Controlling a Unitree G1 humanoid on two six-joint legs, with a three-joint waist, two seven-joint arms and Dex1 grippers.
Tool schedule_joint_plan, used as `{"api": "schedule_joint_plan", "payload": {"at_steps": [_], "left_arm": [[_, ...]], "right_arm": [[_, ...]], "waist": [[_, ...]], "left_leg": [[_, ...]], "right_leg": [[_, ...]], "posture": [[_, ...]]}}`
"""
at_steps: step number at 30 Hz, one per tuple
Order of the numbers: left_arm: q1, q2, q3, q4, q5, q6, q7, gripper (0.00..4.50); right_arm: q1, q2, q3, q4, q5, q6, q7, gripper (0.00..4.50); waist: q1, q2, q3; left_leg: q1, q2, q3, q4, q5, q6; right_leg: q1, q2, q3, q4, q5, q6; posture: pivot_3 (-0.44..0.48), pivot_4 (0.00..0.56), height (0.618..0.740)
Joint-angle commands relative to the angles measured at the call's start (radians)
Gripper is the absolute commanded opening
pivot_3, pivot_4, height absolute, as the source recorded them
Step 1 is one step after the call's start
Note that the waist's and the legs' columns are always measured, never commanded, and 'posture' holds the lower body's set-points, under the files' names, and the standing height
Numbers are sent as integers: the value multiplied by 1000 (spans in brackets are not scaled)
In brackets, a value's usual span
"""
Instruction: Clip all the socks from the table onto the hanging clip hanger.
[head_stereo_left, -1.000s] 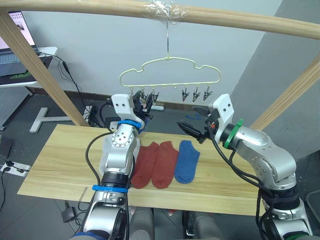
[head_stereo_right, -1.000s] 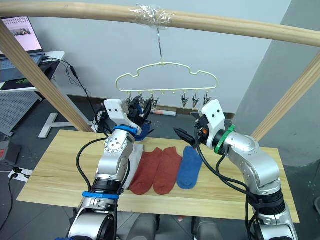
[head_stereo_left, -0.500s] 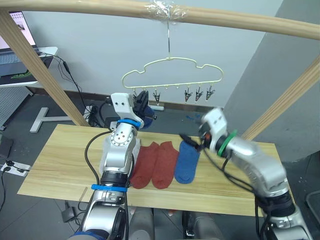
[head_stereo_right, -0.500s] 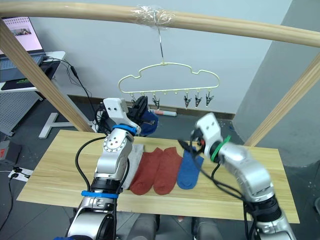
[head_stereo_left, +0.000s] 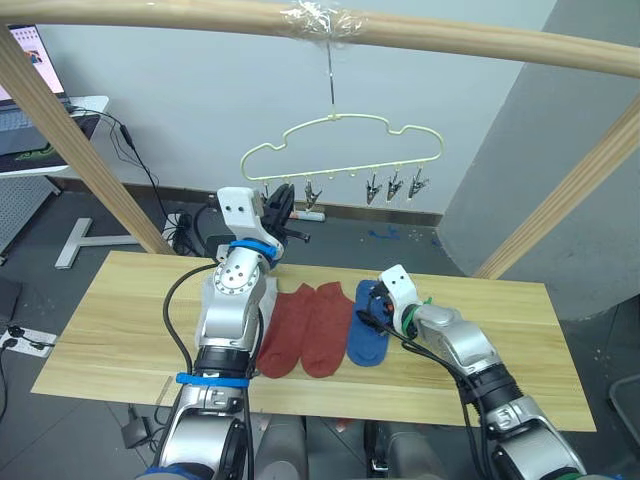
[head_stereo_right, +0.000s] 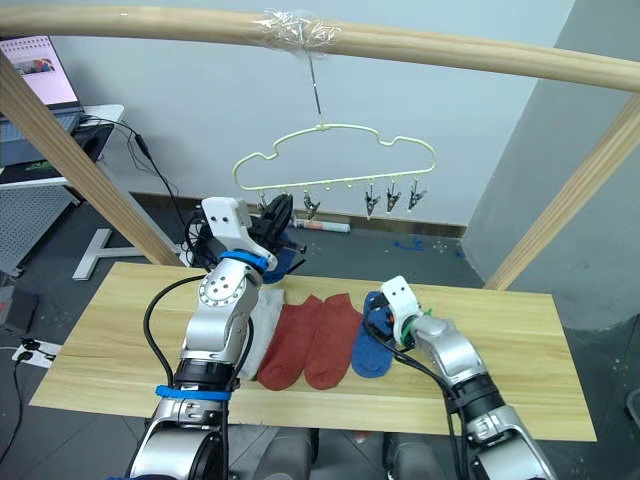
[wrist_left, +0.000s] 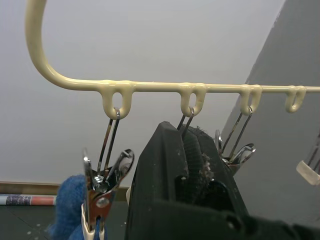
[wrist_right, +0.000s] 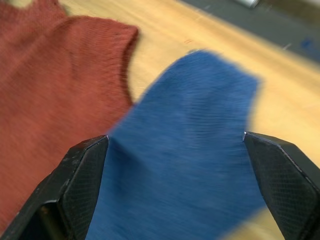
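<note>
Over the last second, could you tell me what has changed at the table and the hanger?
The right tool has dropped from mid-air beside the clip hanger to the blue sock on the table, its fingers open either side of it. The left tool stays raised at the clips; the two rust red socks lie unmoved.

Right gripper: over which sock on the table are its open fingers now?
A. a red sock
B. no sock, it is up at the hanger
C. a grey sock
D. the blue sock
D: the right gripper is down at the table with its two fingers spread on either side of the blue sock.
</note>
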Motion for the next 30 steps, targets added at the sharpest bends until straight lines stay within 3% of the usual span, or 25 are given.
{"api": "schedule_joint_plan", "payload": {"at_steps": [1,2,5,14,16,19,23,26,30], "left_arm": [[5,-5,1,-36,-2,2,8,5],[5,-5,0,-35,-1,2,9,5],[7,0,3,-33,-1,1,7,0],[11,-12,13,-33,-39,32,-14,0],[10,-46,62,-53,-209,177,-76,0],[-12,-12,140,-60,-413,433,-149,0],[-32,28,184,-65,-511,571,-163,0],[-66,75,262,-52,-649,721,-170,0],[-72,108,287,-98,-758,845,-187,0]], "right_arm": [[-20,-9,-8,9,-26,-22,10,4500],[-18,-17,5,12,-38,-27,19,4500],[37,-94,95,40,-136,-106,50,3875],[109,-160,82,-41,-158,-179,125,679],[124,-195,88,-112,-171,-226,162,8],[115,-218,80,-273,-145,-246,217,8],[107,-220,82,-361,-136,-224,252,8],[37,-171,105,-449,-115,-139,279,8],[-65,-81,97,-425,-107,-88,253,8]], "waist": [[1,0,0],[2,0,0],[9,0,0],[8,1,-1],[9,1,-1],[1,1,-1],[-26,2,-1],[-33,2,-1],[-37,2,-1]], "left_leg": [[0,0,0,0,0,0],[0,0,0,0,0,0],[0,0,0,0,0,0],[2,0,0,1,0,1],[2,0,0,1,0,1],[1,-1,0,2,0,1],[4,1,-2,0,1,1],[6,1,-1,-1,1,1],[6,1,-1,-1,1,1]], "right_leg": [[0,0,0,0,0,0],[0,0,0,0,0,0],[0,0,0,0,-1,3],[1,0,0,1,-2,5],[2,0,0,0,-2,5],[2,0,1,0,-1,5],[2,2,0,2,-2,6],[3,2,1,2,-2,6],[4,2,0,2,-2,6]], "posture": [[256,188,740],[260,187,740],[263,188,740],[252,191,740],[252,191,740],[258,192,740],[258,192,740],[257,194,740],[262,191,740]]}}
